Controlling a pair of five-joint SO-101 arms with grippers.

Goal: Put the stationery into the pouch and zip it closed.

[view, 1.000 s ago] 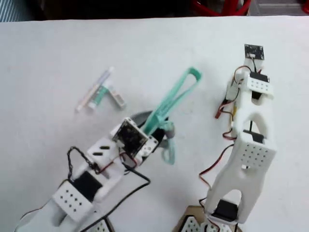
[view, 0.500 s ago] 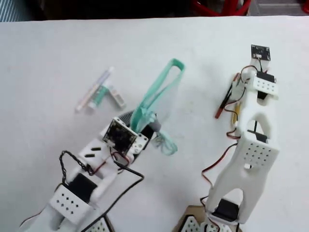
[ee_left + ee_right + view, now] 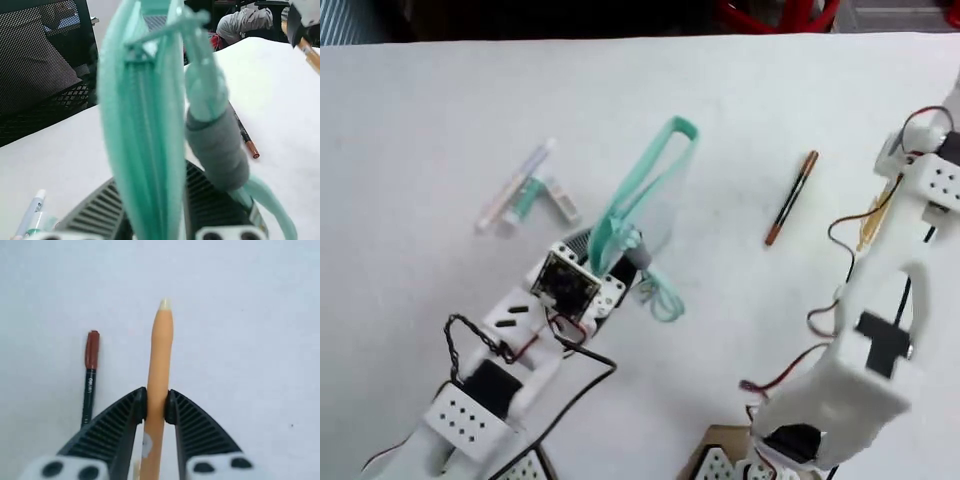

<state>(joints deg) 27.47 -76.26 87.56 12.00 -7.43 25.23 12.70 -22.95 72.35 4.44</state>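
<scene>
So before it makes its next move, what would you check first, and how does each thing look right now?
1. Slim orange pen held firmly: ok, pinched between the fingers of the right gripper.
2. Mint-green fabric pouch held: ok, the left gripper grips it upright above the white table.
3. Pouch mouth open enough for the pen: cannot tell.
4. Orange pen lined up with the pouch: not ok, the right gripper is far off to the side of it.
5. Other stationery packed: not ok, the black pen with a brown cap and the bundle of pale pens lie on the table.
</scene>
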